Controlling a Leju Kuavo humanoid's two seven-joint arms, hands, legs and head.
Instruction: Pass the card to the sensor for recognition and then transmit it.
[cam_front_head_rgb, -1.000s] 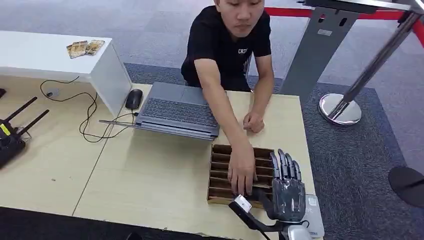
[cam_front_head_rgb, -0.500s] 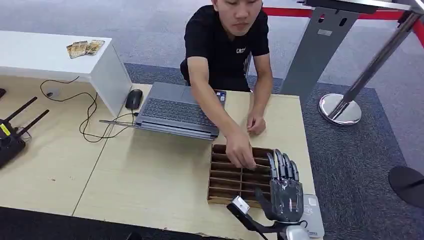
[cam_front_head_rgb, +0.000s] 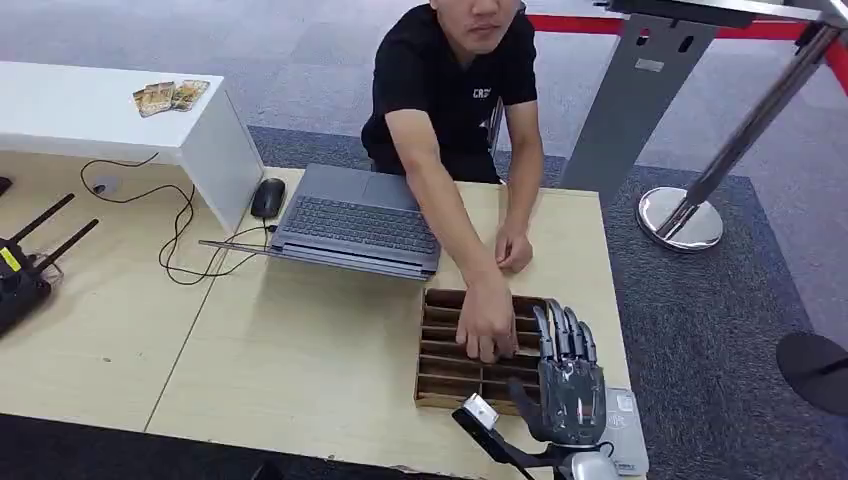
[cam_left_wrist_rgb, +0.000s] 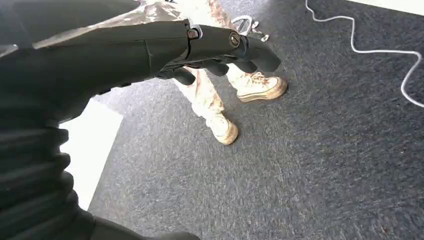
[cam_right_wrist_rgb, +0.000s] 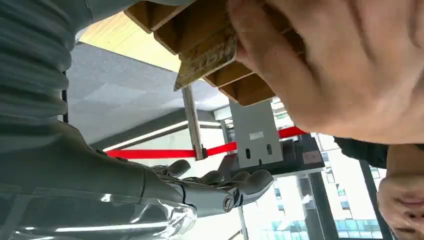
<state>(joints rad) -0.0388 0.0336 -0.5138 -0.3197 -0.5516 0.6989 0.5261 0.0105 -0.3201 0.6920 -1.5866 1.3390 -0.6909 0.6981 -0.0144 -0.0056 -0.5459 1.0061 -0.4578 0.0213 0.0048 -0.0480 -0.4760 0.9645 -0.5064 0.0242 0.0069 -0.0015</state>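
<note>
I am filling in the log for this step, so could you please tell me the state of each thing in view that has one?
Grey laptop: open, lid raised.
Brown wooden slotted card tray: on the table, the person's hand reaching into it.
Worn tan card: held by the person at the tray.
Right hand: upright beside the tray, fingers extended, holding nothing.
Left hand: hanging over the carpet, holding nothing.

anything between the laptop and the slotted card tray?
Head view: the person's forearm crosses that stretch, reaching over the laptop corner into the slotted card tray. Otherwise bare table.
</note>
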